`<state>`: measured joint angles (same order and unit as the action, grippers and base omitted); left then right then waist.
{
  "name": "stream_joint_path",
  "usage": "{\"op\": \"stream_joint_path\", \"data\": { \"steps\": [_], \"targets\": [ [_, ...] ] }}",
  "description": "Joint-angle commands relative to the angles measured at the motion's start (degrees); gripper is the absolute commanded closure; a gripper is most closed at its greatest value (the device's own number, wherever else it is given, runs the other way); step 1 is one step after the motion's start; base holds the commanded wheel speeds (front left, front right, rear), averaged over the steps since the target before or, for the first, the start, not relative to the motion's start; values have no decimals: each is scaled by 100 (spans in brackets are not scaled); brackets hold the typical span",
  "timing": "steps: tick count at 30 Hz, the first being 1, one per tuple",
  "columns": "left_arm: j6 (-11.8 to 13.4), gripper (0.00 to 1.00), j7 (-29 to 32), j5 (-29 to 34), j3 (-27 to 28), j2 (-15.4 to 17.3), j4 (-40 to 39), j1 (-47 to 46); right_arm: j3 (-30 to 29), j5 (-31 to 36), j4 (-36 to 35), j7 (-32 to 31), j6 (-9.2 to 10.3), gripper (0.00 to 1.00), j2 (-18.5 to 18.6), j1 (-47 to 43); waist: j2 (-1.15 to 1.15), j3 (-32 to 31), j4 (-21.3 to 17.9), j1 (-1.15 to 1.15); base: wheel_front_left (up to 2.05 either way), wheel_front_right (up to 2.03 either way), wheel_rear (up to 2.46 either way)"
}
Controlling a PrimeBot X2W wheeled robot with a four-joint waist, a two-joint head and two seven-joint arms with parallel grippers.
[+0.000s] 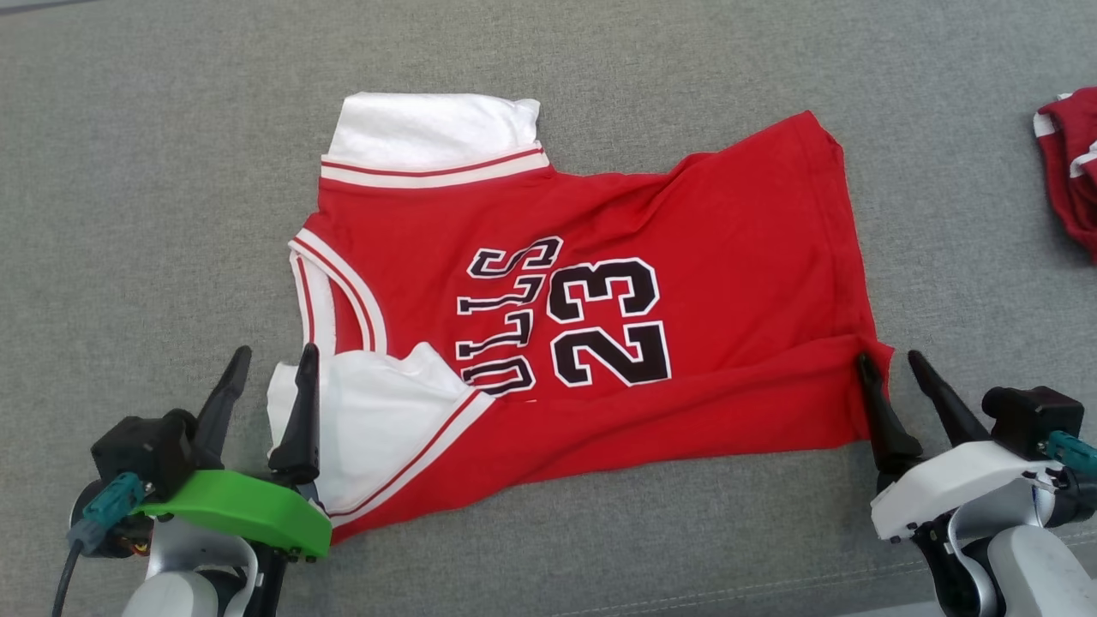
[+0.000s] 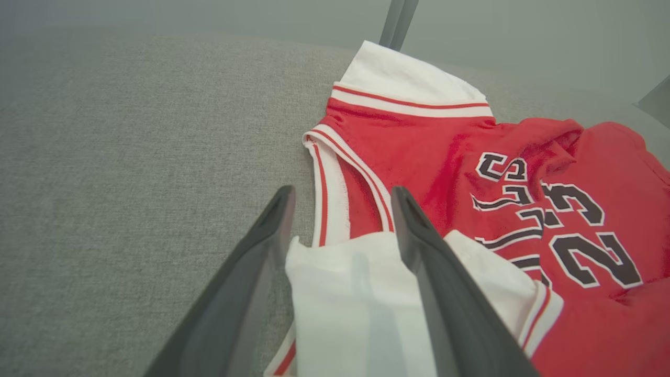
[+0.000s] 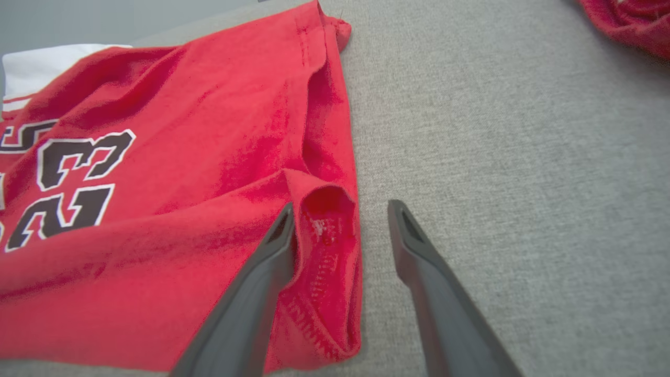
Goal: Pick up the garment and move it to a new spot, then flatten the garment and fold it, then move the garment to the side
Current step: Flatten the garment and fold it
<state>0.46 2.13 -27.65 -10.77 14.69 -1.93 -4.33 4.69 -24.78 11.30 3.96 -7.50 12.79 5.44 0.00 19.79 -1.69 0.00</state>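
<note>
Jersey [image 1: 728, 257] lies spread mid grey cushion [image 1: 128, 171]. Light, limp, likely to bunch; best pinched at corners. Left gripper [image 1: 276, 353] released astride white sleeve [image 1: 377, 411]; right gripper [image 1: 889, 356] released at hem corner [image 3: 324, 220].

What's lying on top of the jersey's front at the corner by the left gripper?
A white flap with striped trim is folded over the red jersey, covering the start of the black lettering; the 23 shows whole. What lies under the flap is hidden.
</note>
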Motion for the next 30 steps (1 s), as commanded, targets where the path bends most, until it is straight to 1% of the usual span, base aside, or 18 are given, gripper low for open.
{"op": "stream_joint_path", "data": {
  "steps": [1, 8, 12, 16, 19, 24, 30],
  "targets": [
    [18, 0, -223, 69, 68, -40, 50, -118, -69, 84, -46, 170, 2, 0, -22, 82, 0, -27, -9, 0, 0, 0, 0],
    [100, 0, -1260, 215, 280, -165, 165, -198, -398, 522, -593, 820, 2, 0, -174, 47, 0, -284, -71, 0, 0, 0, 0],
    [164, 0, -1546, 373, 344, -212, 112, -224, -526, 865, -1011, 993, 2, 0, -302, 32, 0, -496, -84, 0, 0, 0, 0],
    [254, 0, -1649, 567, 386, -207, 8, -130, -535, 1130, -1317, 1064, 2, 0, -405, -59, 0, -717, -78, 0, 0, 0, 0],
    [301, 0, -1695, 670, 374, -218, -108, 16, -491, 1254, -1419, 1071, 2, 0, -460, -179, 0, -880, -69, 0, 0, 0, 0],
    [369, 0, -1681, 823, 296, -160, -302, 337, -434, 1301, -1380, 1079, 2, 0, -515, -396, 0, -1102, -56, 0, 0, 0, 0],
    [409, 0, -1606, 812, 230, -163, -444, 599, -409, 1273, -1331, 1079, 2, 0, -551, -562, 0, -1232, -29, 0, 0, 0, 0]
  ]
}}
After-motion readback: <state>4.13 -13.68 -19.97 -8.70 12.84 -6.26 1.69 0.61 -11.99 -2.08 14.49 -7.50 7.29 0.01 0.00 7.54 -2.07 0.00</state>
